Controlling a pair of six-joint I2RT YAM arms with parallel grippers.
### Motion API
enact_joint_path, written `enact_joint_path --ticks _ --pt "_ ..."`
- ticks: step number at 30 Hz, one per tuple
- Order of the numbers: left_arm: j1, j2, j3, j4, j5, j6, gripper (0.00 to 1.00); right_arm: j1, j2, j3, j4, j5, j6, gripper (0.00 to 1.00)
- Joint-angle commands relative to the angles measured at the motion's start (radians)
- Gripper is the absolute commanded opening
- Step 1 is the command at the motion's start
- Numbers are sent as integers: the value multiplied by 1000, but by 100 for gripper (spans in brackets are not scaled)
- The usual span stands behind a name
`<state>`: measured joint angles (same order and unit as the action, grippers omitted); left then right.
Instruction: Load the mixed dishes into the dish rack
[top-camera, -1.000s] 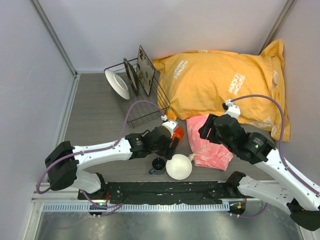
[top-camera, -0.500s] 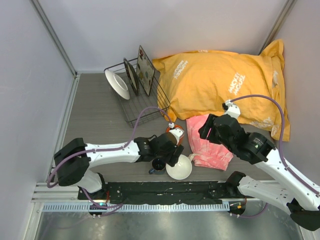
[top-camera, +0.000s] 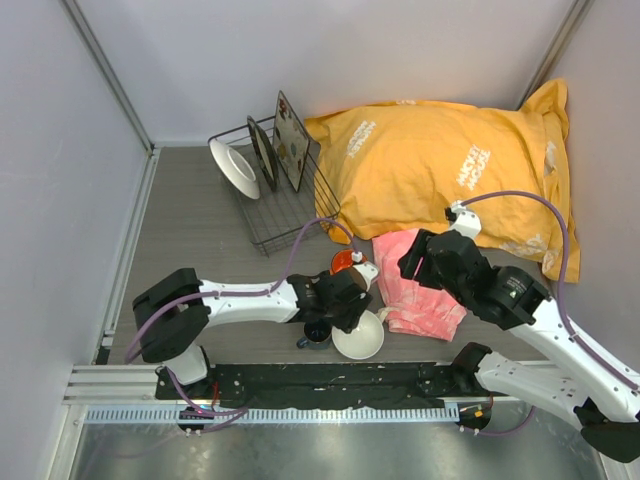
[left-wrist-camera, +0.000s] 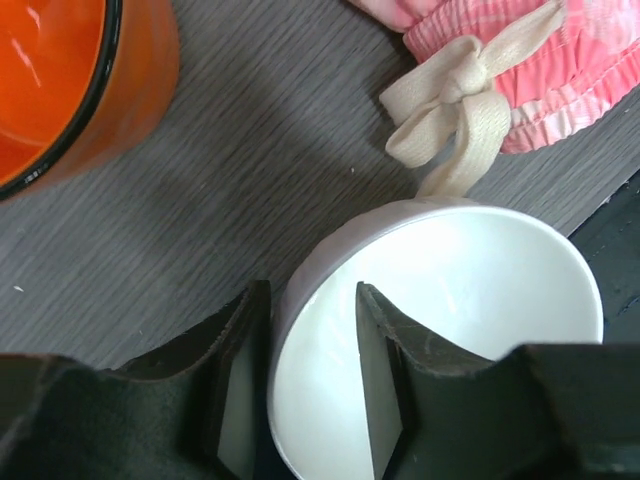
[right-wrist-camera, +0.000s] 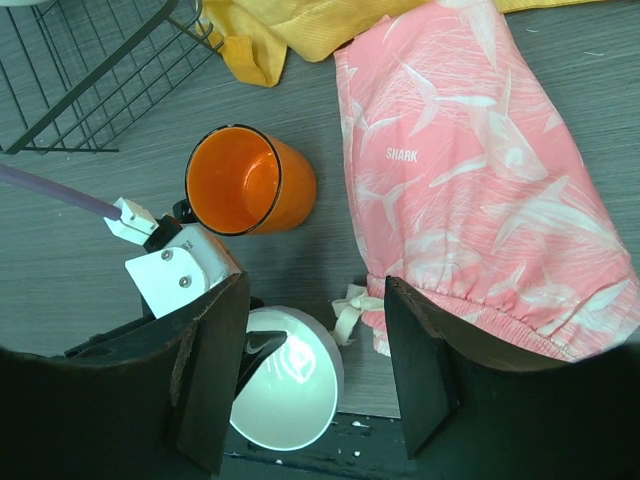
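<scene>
Grey tabletop (top-camera: 200, 230): white plate (top-camera: 233, 168), brown plate (top-camera: 263, 152), square tray (top-camera: 291, 127) in dish rack (top-camera: 285, 215); white bowl (left-wrist-camera: 450, 300), orange mug (top-camera: 343, 262), blue cup (top-camera: 317, 331) outstanding. Left gripper (left-wrist-camera: 310, 300) parted astride bowl rim; right gripper (right-wrist-camera: 315, 300) spread, empty.

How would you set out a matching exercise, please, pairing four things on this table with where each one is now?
1 white bowl
2 orange mug
3 white plate
4 pink cloth

A leaning at the left end of the dish rack
B lying against the yellow bag
C rim straddled by the left tool
D upright on the table, left of the cloth

Pairs: 1-C, 2-D, 3-A, 4-B.
</scene>
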<state>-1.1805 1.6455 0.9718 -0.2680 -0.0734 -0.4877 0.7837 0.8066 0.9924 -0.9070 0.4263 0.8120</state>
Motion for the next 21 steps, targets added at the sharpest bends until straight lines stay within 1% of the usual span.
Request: enact_joint_path --ticks 1,5,7,10,11,13,14,16,17,21 --pt "-7 0 48 38 12 17 41 0 -26 0 13 43 6 62" --pt "-8 -7 59 23 3 21 31 0 -33 8 7 60 6 62" --pt "-10 -9 62 16 -2 23 29 0 -37 14 -1 71 6 62" --pt "-10 -13 70 7 -8 24 20 -1 -35 31 -12 84 3 62" --pt "-10 -13 71 6 -8 24 14 -1 -37 35 -15 91 6 62" --pt "-11 -15 74 3 -6 24 7 -1 -41 48 -26 103 7 62" --pt "-11 -18 76 3 -6 23 1 -1 -44 54 -32 123 7 62" --pt "-13 -23 82 0 -6 20 0 0 -60 78 -50 150 9 63" --pt "-13 -26 87 0 -8 18 0 -1 -64 87 -56 184 6 65" --pt "-18 -73 113 -13 -20 11 0 -1 -93 165 -104 291 7 69"
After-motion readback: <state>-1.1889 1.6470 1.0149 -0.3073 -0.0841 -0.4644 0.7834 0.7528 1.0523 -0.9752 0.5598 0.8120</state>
